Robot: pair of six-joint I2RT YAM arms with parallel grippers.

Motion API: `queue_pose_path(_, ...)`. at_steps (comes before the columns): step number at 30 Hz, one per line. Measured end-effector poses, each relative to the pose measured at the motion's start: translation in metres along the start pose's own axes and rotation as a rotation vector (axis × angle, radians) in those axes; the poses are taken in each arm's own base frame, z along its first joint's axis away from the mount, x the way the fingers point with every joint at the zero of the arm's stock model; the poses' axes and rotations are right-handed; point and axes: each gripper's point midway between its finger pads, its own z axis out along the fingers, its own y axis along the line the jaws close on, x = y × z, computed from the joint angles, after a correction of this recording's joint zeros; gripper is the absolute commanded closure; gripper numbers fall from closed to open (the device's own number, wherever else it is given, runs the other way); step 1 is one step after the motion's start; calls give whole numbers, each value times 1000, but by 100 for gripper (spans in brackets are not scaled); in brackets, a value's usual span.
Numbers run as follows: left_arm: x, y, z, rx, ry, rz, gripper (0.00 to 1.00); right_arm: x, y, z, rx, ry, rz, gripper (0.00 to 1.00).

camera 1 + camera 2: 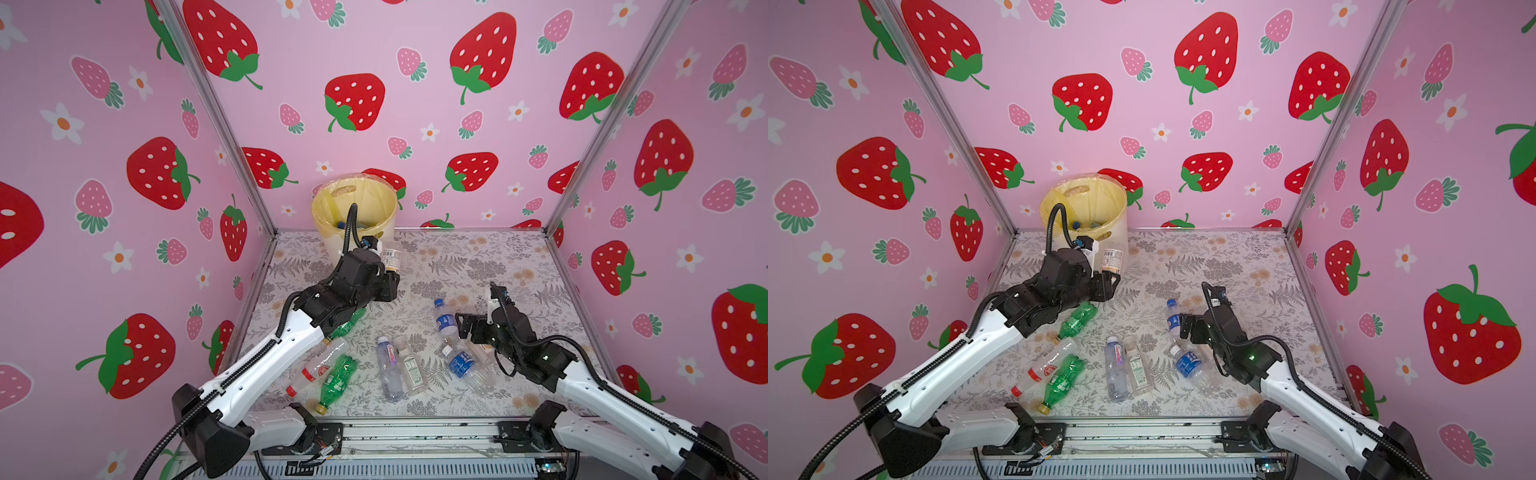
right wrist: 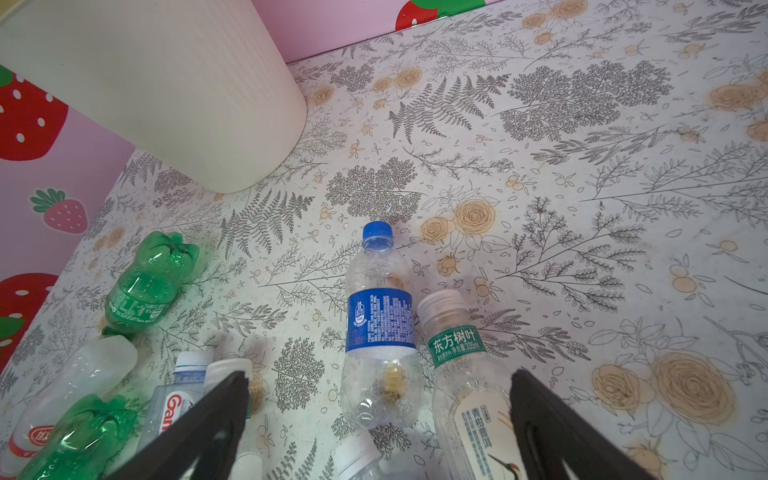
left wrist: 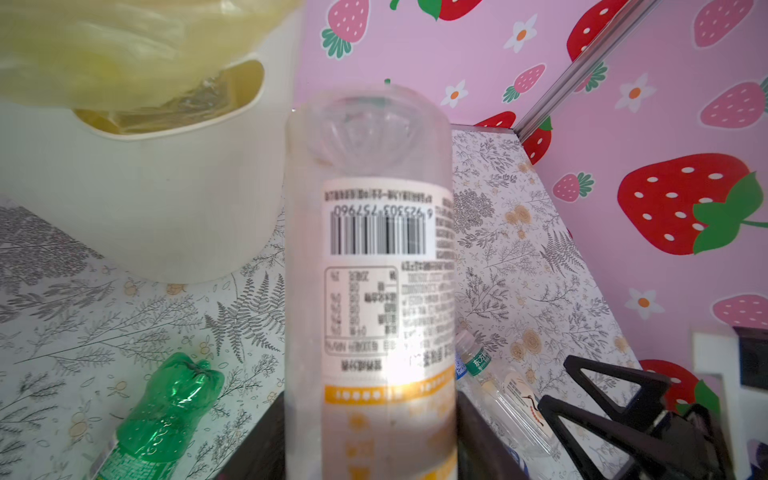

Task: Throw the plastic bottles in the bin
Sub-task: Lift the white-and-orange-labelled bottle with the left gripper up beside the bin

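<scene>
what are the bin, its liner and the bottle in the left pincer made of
The bin looks like matte cream moulded plastic with fine ribs. The liner seems thin yellowish plastic film: translucent, crinkled. The held bottle is probably clear plastic, see-through, with printed label.

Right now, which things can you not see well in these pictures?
- Bin contents: both top views, its wall and the left arm's cable hide most.
- Held bottle, cap end: left wrist view, cut off by the lower edge inside the left claw.
- Its small print: blurred.
- Bottles under the right claw: right wrist view, edge cuts them.
</scene>
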Motion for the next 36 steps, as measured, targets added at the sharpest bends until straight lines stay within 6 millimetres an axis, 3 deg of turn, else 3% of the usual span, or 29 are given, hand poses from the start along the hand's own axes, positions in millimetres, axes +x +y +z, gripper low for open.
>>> queue_pose_path(14,-31,48,-76,-177,-170,61,55,3,6,9,-8,31,-10,1)
queue_pose_path(21,-44,92,-103,-231,-223,-38,55,1,10,9,-23,32,-8,1)
queue_pose_path(25,-34,110,-103,-231,-212,-93,55,3,10,11,-25,39,-9,1)
queue_pose_path(32,5,136,-83,-224,-139,-185,56,2,12,13,-31,35,-7,1)
queue_pose_path(36,11,140,-81,-209,-133,-220,56,3,12,14,-28,40,-8,1)
